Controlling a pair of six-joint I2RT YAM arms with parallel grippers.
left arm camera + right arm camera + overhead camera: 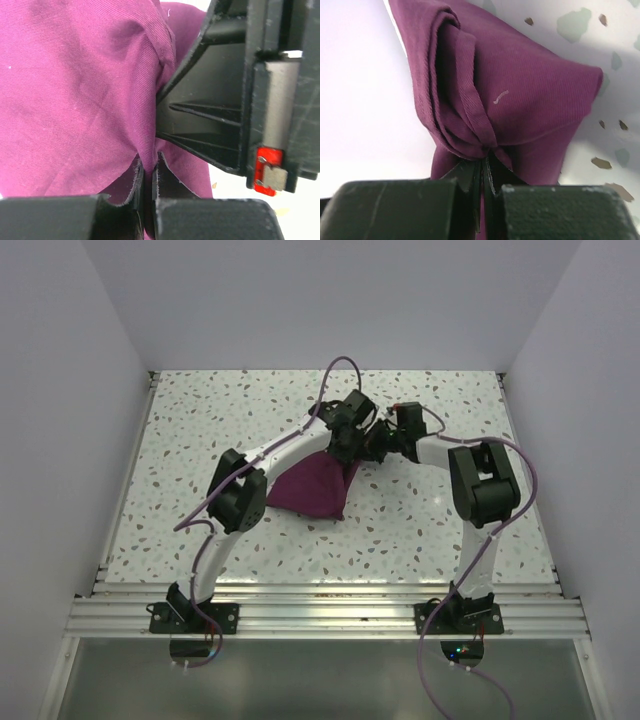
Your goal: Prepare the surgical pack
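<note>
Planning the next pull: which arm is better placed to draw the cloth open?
Likely right. Right gripper and left gripper both pinch the cloth, but the left arm overhangs it.

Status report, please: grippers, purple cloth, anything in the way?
Left gripper: jaws shut on surgical pack. Right gripper: jaws shut on same pack. Pack bunched up. No obstacle seen.

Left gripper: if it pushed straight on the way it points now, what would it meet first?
The cloth: the left gripper is shut on a fold, and fabric fills the view ahead. The right gripper, also shut on it, sits close alongside and might be grazed; depth is unclear.
</note>
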